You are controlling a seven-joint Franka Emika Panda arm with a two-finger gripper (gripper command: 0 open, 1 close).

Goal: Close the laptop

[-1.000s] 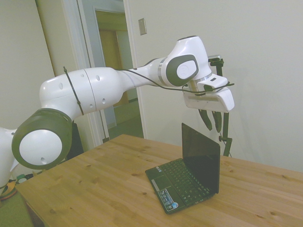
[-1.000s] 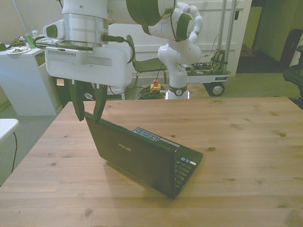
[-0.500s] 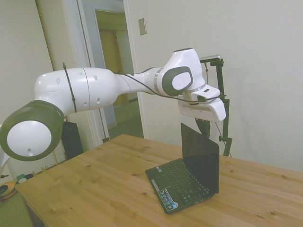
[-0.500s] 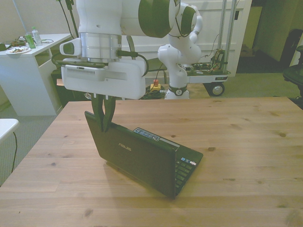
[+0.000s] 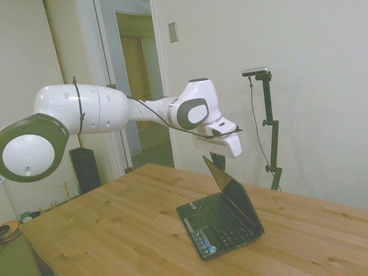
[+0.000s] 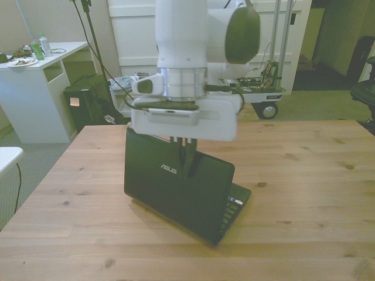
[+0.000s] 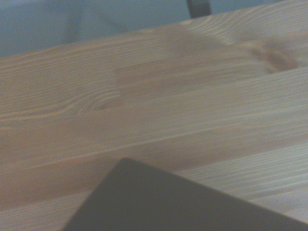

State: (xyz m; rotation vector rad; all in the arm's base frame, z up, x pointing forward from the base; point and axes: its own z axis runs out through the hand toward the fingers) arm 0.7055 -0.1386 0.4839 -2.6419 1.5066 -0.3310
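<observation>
The laptop (image 6: 176, 187) sits on the wooden table (image 6: 304, 175) about midway along its width, nearer the camera-side edge in the front view. Its black lid carries the silver word "ASUS", readable from the front, and the lid leans forward over the keyboard, partly lowered. On the palm rest, in the side view, there are blue and white stickers (image 5: 206, 242) whose print is too small to read. The wrist view shows only a dark corner of the lid (image 7: 159, 202) against blurred wood grain.

Behind the table stand a white desk (image 6: 35, 88) with a plate and a can on it, a wheeled cart (image 6: 258, 88) of electronics, and a doorway in the side view.

The gripper (image 6: 185, 153) hangs over the lid's back, its dark fingers (image 6: 183, 157) close together and resting against the lid just below its top edge. They grasp nothing. The white gripper body leaves most of the lid's upper edge visible from the front.
</observation>
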